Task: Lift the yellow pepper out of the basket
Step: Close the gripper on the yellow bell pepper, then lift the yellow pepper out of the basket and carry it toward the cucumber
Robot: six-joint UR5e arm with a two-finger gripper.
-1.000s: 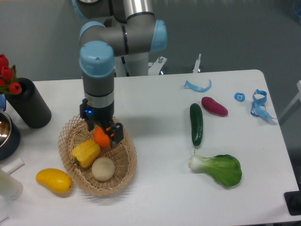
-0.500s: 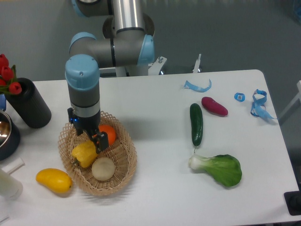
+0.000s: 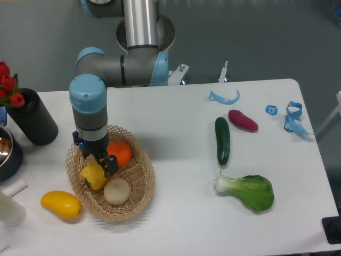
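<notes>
The yellow pepper [image 3: 92, 177] lies in the left part of the wicker basket [image 3: 139, 188], partly covered by my gripper. My gripper [image 3: 98, 162] points down right over the pepper, its fingers around the pepper's top. I cannot tell whether the fingers press on it. An orange fruit [image 3: 120, 152] sits in the basket to the right of the gripper. A pale round fruit [image 3: 116, 191] lies at the basket's front.
A smooth yellow mango-like fruit [image 3: 61, 205] lies on the table left of the basket. A black cylinder [image 3: 33, 117] with red tulips stands at far left. A cucumber [image 3: 222, 140], a purple vegetable [image 3: 243, 120] and bok choy [image 3: 250, 190] lie to the right.
The gripper has moved left and down, from over the orange fruit to over the yellow pepper. The orange fruit now shows mostly.
</notes>
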